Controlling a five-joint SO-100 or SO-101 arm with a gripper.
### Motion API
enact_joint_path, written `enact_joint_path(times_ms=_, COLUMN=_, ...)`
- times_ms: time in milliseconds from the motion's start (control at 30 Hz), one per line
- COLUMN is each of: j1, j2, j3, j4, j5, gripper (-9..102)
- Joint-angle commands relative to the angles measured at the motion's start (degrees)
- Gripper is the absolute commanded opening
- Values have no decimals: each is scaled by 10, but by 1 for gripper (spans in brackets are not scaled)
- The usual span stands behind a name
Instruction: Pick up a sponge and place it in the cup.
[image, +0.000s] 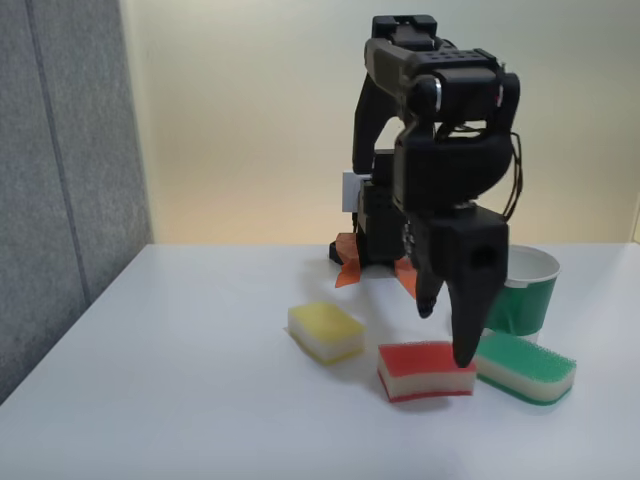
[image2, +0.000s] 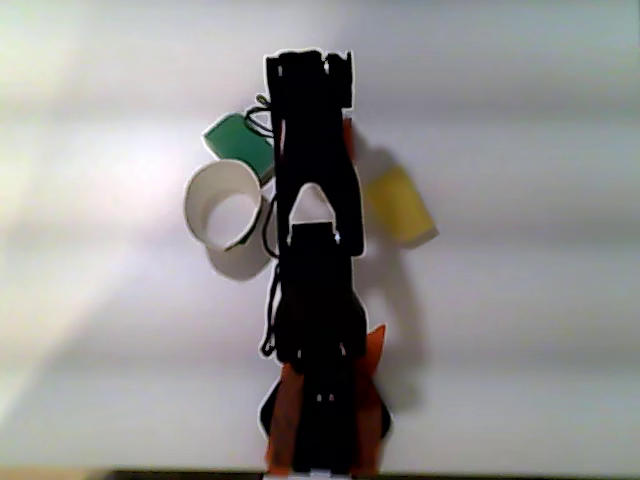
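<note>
The red-topped sponge (image: 420, 368) lies flat on the white table, between a yellow one and a green one. My gripper (image: 446, 335) points straight down over its right end and is open. The longer finger (image: 468, 320) reaches the sponge's right rear corner, while the shorter finger hangs a little above the sponge. The cup (image: 530, 285), white with a green band, stands upright behind the green sponge, to the right of the gripper. From above, the cup (image2: 225, 205) shows its open mouth left of the arm. The arm hides most of the red sponge (image2: 348, 140) there.
A yellow-topped sponge (image: 326, 332) lies to the left of the red one and a green-topped sponge (image: 525, 365) to its right, nearly touching it. Orange tape (image: 348, 270) marks the arm's base. A grey partition (image: 60, 180) borders the table's left side.
</note>
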Motion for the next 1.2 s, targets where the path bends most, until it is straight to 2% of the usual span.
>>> enact_joint_path(times_ms=0, j1=-2, j2=7, j3=-21, j4=-3, j5=0, gripper=38)
enact_joint_path(times_ms=267, j1=-5, j2=-11, j3=-6, j4=-32, j5=4, gripper=38)
enact_joint_path(times_ms=633, j1=-11, j2=-7, j3=99, j4=-126, j5=12, gripper=33)
enact_joint_path(times_ms=900, j1=-3, j2=12, j3=171, j4=-164, j5=7, gripper=21)
enact_joint_path(times_ms=1000, j1=2, j2=25, j3=192, j4=-171, j5=4, gripper=14)
enact_joint_path(times_ms=1100, j1=4, j2=42, j3=210, j4=-171, j5=-4, gripper=0)
enact_joint_path(times_ms=1167, j1=5, j2=56, j3=217, j4=-162, j5=-4, gripper=0)
